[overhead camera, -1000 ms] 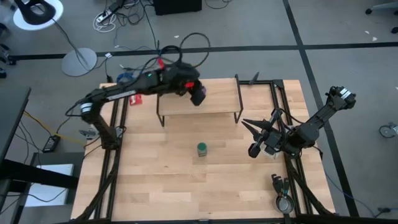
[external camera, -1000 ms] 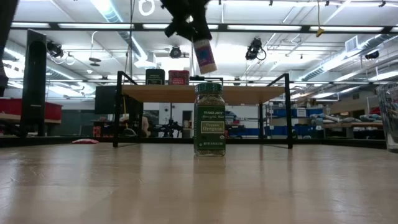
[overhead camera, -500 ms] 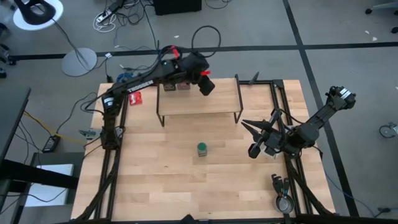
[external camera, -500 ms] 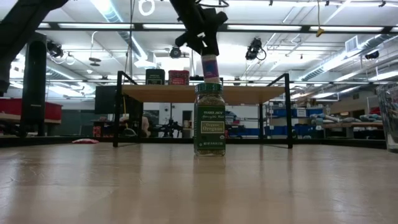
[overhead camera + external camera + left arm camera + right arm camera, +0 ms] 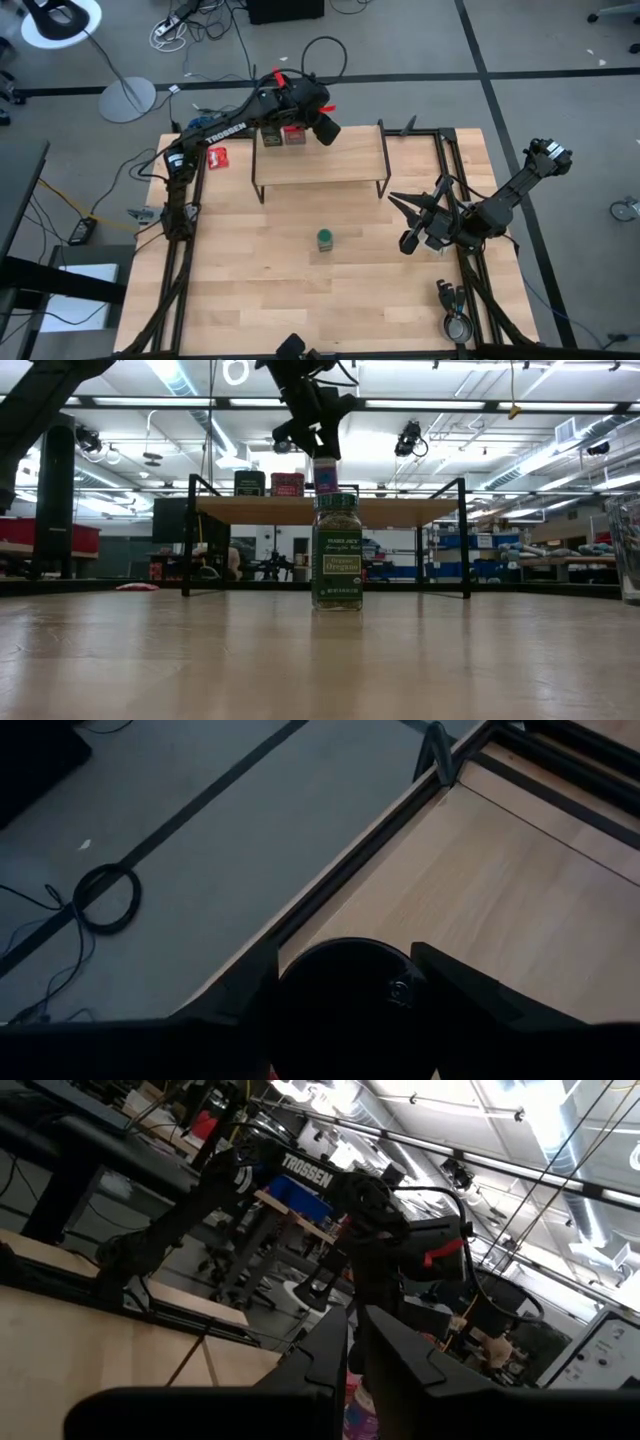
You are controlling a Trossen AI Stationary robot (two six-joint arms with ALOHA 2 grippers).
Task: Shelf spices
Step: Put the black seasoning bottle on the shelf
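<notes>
My left gripper (image 5: 322, 127) reaches over the shelf (image 5: 320, 160) and is shut on the black-capped purple-labelled jar (image 5: 325, 475). The jar hangs upright just over the plank, right of the olive tin (image 5: 270, 138) and the red tin (image 5: 294, 136), which stand on the shelf's far left part. The green jar (image 5: 325, 239) stands on the table in front of the shelf. In the low view the green jar (image 5: 337, 550) hides the purple-labelled jar's bottom. My right gripper (image 5: 405, 220) waits at the table's right side, with only a thin slit between its fingers. My left gripper (image 5: 345, 955) pinches the purple-labelled jar between its two fingers, one on each side of the round upper end (image 5: 345, 995). The fingers (image 5: 318, 448) come from above, slanting down. The jar hangs upright below them; whether its bottom touches the plank I cannot tell.
A flat red-and-white packet (image 5: 218, 157) lies on the table left of the shelf. Black frame rails (image 5: 185, 250) run along both table sides. A small metal-and-glass item (image 5: 455, 325) sits near the right near corner. Bare wood surrounds the green jar.
My left gripper has carried the purple-labelled jar toward the table's far edge and down, from above the shelf's front to its far middle beside the red tin. The jar has turned from tilted to upright.
</notes>
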